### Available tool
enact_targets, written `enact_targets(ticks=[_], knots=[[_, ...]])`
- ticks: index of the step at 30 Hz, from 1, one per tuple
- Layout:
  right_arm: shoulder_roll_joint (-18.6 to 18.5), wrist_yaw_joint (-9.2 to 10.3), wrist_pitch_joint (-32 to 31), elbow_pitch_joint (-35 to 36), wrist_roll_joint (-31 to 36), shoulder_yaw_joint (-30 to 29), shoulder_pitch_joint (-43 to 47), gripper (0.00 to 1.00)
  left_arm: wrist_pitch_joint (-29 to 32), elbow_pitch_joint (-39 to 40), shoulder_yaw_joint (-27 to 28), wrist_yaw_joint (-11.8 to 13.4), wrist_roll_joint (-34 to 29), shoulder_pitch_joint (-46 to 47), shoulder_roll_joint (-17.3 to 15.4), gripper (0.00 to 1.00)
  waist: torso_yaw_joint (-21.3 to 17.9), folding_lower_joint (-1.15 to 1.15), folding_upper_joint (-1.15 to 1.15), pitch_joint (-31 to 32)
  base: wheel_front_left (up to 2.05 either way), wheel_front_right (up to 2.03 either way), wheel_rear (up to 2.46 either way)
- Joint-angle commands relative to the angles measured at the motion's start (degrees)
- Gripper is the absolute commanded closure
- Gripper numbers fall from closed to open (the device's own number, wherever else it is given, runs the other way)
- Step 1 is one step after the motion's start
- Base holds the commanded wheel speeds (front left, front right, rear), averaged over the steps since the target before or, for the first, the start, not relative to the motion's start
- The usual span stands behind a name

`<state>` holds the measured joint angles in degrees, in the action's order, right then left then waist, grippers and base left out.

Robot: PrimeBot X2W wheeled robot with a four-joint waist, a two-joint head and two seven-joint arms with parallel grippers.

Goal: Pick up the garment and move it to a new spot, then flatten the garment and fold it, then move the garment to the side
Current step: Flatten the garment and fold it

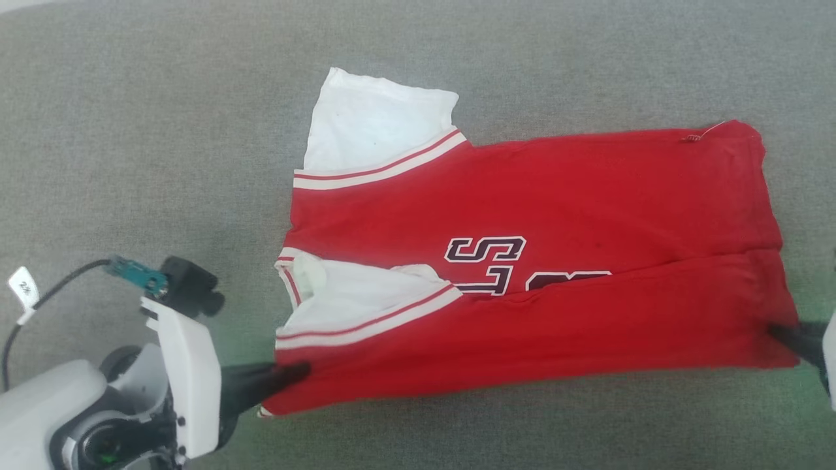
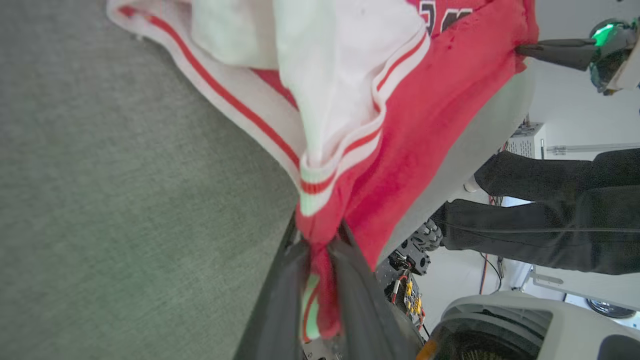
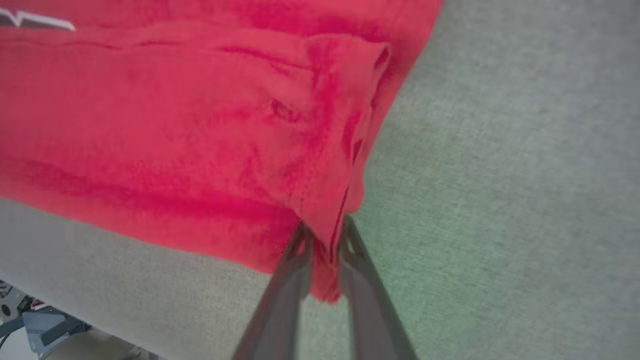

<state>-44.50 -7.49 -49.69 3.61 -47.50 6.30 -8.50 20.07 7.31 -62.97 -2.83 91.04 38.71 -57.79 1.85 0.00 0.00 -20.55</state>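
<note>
garment (image 1: 522,215): red, laid lengthwise across the grey worktop (image 1: 130,130); neck end twd robot's left, hem end twd its right.
sleeves: two, white w/ red-and-white striped trim, both at left end. Far sleeve (image 1: 372,124) is spread flat on worktop; near sleeve (image 1: 366,294) lies on the red body.
lettering (image 1: 486,251): dark, white-outlined, at ctr of body; lower part is covered by a red strip along the near side.
near strip: a long crease is seen running left-right thru the body; strip is stretched btwn both claws.
left claw (image 1: 297,372): clenched on garment's near-left corner. In left wrist view, red fabric and a bit of striped trim are pinched btwn the dark fingers (image 2: 282,310).
right claw (image 1: 777,331): clenched on near-right corner at hem end. In right wrist view, a bunched red fold is gripped btwn the fingertips.
claw spacing: well apart, one at each end of near edge.
person (image 2: 550,220): dark-trousered legs are seen beyond worktop edge in left wrist view.
</note>
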Motion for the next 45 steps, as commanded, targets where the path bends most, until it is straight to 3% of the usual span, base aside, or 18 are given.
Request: enact_targets(ticks=[1, 6, 10, 16, 23, 29, 32, 37, 45], knots=[[0.1, 0.0, 1.3, 0.1, 0.4, -0.6, 0.5, 0.0, -0.7, -0.1, 0.4, 0.3, -0.8, -0.9, -0.6, 0.0, -0.1, 0.0, 0.0, 0.3, 0.0, 0.0, 0.0], [0.6, 0.0, 8.6, 0.9, 2.6, -4.2, 0.5, 0.0, -5.8, -0.7, 3.4, 1.2, -0.4, -0.9, -2.8, 0.0, -0.9, 0.0, 0.0, 1.4, 0.0, 0.0, 0.0], [2.7, 0.0, 17.7, 1.9, 6.0, -6.5, -2.1, 0.0, -12.2, -3.3, 7.3, 3.5, -0.9, 0.8, -3.0, 0.0, -2.0, 0.0, 0.0, 2.0, 0.0, 0.0, 0.0], [7.7, -0.01, 35.2, 4.5, 11.2, -3.6, -7.9, 0.0, -20.2, -13.8, 11.3, 6.7, -5.3, 6.6, 2.8, 0.0, -4.9, 0.0, 0.0, 1.0, 0.0, 0.0, 0.0], [12.8, 0.01, 46.8, 3.0, 14.1, 1.2, -13.2, 0.0, -21.2, -29.9, 12.4, 7.7, -11.5, 19.3, 9.3, 0.0, -10.0, 0.0, 0.0, -2.4, 0.0, 0.0, 0.0], [16.0, 0.0, 52.0, 0.5, 15.4, 2.4, -14.8, 0.0, -11.7, -41.7, 9.3, 5.5, -15.1, 29.6, 12.3, 0.0, -14.0, 0.0, 0.0, -5.2, 0.0, 0.0, 0.0], [16.8, 0.0, 53.4, -1.0, 15.4, 2.6, -14.8, 0.0, 0.2, -46.3, 6.9, 4.6, -12.9, 32.2, 14.2, 0.0, -15.2, 0.0, 0.0, -6.1, 0.0, 0.0, 0.0], [17.4, 0.0, 54.9, -2.3, 15.0, 3.1, -15.2, 0.0, 17.8, -50.0, 4.1, 3.4, -10.1, 36.5, 14.6, 0.0, -16.8, 0.0, 0.0, -7.8, 0.0, 0.0, 0.0], [17.5, 0.0, 55.2, -3.1, 14.5, 3.7, -16.1, 0.0, 27.2, -52.4, 1.9, 1.4, -8.9, 37.8, 16.3, 0.0, -17.8, 0.0, 0.0, -10.4, 0.0, 0.0, 0.0]])
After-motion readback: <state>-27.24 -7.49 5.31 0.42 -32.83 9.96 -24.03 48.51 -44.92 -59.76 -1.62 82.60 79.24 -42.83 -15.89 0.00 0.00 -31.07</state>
